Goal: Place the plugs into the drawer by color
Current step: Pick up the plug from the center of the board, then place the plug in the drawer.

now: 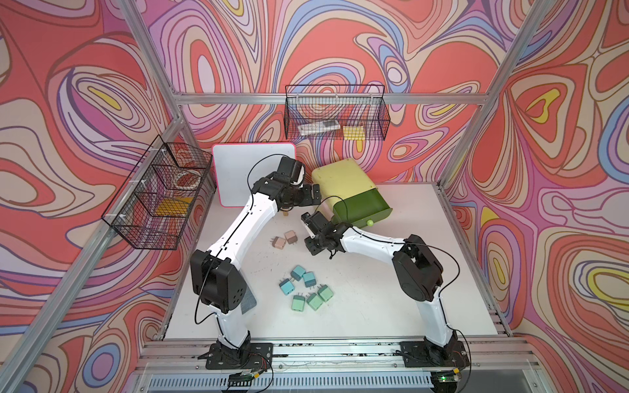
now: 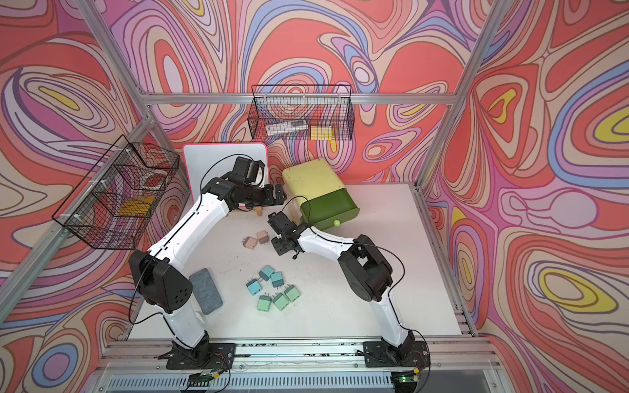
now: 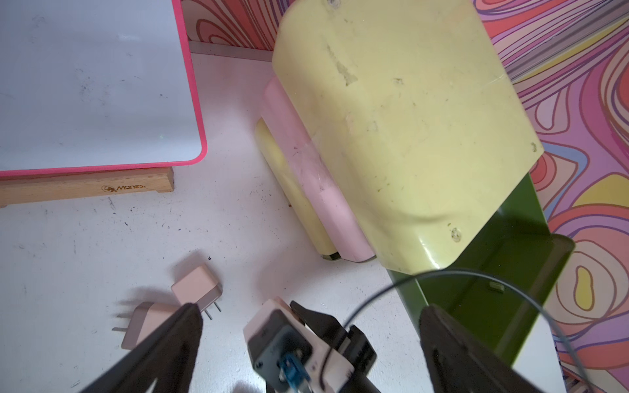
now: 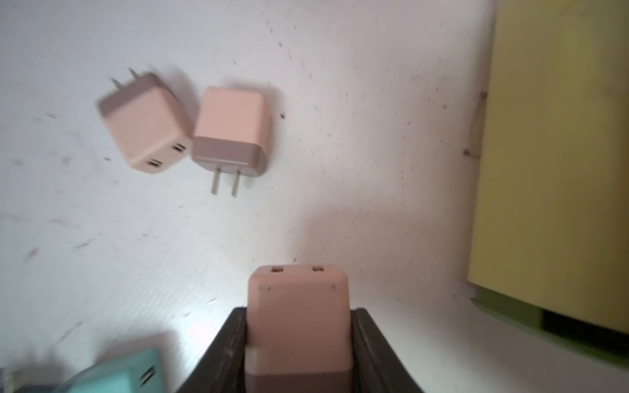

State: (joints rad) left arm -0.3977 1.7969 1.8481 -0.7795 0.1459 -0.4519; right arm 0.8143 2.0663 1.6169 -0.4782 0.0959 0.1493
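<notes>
My right gripper is shut on a pink plug, held just above the table beside the pale yellow chest. The chest's top dark green drawer stands pulled out, and the right gripper is close to its front left corner. Two more pink plugs lie touching on the table to the left of that gripper. Three light blue plugs and three mint green plugs lie clustered nearer the front. My left gripper hangs wide open and empty at the chest's left side.
A white board with a pink rim leans on a wooden foot behind the left arm. Black wire baskets hang on the left wall and the back wall. A grey pad lies by the left arm's base.
</notes>
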